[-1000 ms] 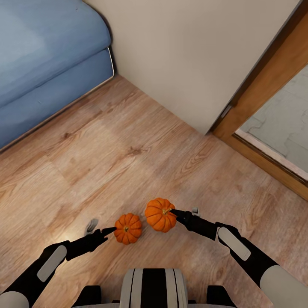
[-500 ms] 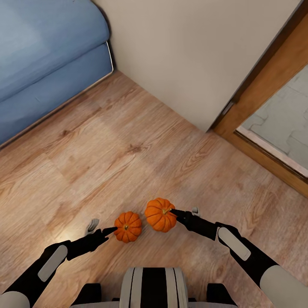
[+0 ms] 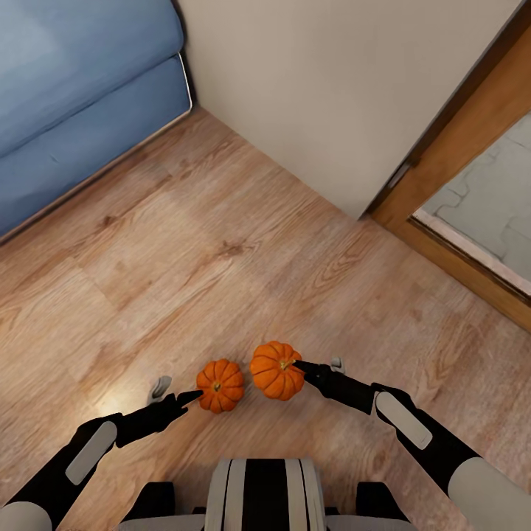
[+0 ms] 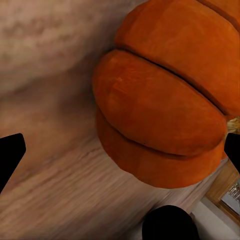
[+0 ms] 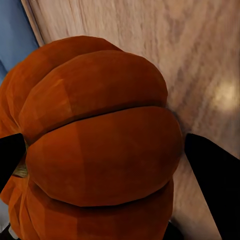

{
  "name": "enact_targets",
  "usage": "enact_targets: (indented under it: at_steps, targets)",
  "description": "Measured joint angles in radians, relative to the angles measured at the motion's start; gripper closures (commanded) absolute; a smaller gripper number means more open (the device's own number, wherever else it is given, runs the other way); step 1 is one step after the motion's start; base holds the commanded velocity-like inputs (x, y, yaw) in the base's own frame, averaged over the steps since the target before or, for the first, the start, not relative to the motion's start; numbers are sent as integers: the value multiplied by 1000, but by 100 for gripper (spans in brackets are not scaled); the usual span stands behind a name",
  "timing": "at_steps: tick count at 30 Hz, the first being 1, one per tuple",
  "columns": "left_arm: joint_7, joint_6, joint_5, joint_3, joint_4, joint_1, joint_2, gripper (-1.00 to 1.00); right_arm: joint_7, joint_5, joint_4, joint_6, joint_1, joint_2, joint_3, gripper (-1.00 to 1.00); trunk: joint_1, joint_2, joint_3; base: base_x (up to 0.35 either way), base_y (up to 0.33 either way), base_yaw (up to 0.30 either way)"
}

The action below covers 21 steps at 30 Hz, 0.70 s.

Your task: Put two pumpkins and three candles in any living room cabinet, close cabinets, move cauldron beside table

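The left gripper (image 3: pixel 193 397) has its fingers open around the smaller pumpkin (image 3: pixel 220 385), and the right gripper (image 3: pixel 300 366) clamps the larger pumpkin (image 3: pixel 275 369), apparently at the stem. Both pumpkins sit side by side, the smaller on the wood floor (image 3: pixel 221 258) and the larger above it, at 6 o'clock in the head view. A blue sofa (image 3: pixel 74 96) lies at 10 o'clock and a wooden door frame (image 3: pixel 457 169) at 2 o'clock.
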Motion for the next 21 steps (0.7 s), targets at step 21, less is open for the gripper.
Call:
enact_targets:
  at_steps: [21]
  targets:
    - [-17, 11, 27, -2, -4, 0, 0, -100, 0, 1, 0, 0, 0, 1, 0, 100, 2, -1, -23, 1, -1, 0]
